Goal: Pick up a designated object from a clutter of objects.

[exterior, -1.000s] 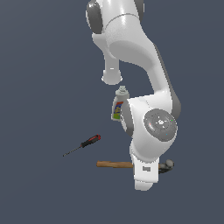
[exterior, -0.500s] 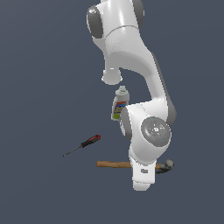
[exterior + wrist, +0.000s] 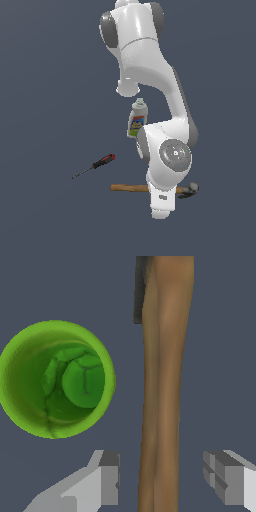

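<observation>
The hammer (image 3: pixel 131 188) lies flat on the dark floor, its brown wooden handle pointing to the exterior view's left and its dark grey head (image 3: pixel 189 190) to the right. The arm's wrist hangs over the handle's middle and hides the gripper in that view. In the wrist view the handle (image 3: pixel 165 381) runs straight between the two grey fingertips (image 3: pixel 107 476) of my gripper (image 3: pixel 162 478), which stands open astride it with gaps on both sides. The green cup (image 3: pixel 56 378) sits close beside the handle, mouth up.
A red-and-black screwdriver (image 3: pixel 95 165) lies to the exterior view's left of the hammer. A white labelled bottle (image 3: pixel 136 118) stands behind the arm. The arm's white links fill the middle of the exterior view.
The arm's lower links have sunk a little toward the hammer and the wrist has turned slightly. The hammer, screwdriver and bottle have not moved.
</observation>
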Available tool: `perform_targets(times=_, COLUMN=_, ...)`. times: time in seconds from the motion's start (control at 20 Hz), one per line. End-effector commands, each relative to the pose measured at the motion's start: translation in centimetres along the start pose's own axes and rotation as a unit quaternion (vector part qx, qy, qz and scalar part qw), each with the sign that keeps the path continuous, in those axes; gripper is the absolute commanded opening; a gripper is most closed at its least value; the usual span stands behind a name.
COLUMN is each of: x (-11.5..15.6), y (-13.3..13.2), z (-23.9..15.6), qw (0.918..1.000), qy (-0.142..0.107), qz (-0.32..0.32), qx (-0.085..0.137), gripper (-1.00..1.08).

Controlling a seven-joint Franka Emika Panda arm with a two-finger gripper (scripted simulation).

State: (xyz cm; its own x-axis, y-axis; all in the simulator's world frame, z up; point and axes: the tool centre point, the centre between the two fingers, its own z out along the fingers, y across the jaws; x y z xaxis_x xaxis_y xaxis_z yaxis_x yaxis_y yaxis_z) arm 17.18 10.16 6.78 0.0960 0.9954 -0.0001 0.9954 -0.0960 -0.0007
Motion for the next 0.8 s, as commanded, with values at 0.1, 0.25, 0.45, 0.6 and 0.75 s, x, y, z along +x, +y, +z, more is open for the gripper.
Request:
perform_targets(times=0.1, x=0.01, y=0.04, z=-0.06, qw=1.0000, qy=0.000, qz=0.000, qx=0.000, gripper=-1.00)
perform_targets(times=0.25, x=0.01, y=0.04, z=-0.06, qw=1.0000, qy=0.000, qz=0.000, qx=0.000, gripper=-1.00)
perform_targets(times=0.45, x=-0.03, y=0.04, z=-0.04, qw=1.0000, qy=0.000, qz=0.000, qx=0.000, gripper=-1.00)
perform_targets(times=0.6, x=0.00, y=-0.05, z=-0.20, qw=1.0000, qy=0.000, qz=0.000, qx=0.000, gripper=-1.00)
perform_targets(times=0.75, x=0.10, y=-0.35, z=-0.69, qw=1.0000, qy=0.000, qz=0.000, qx=0.000, gripper=-1.00)
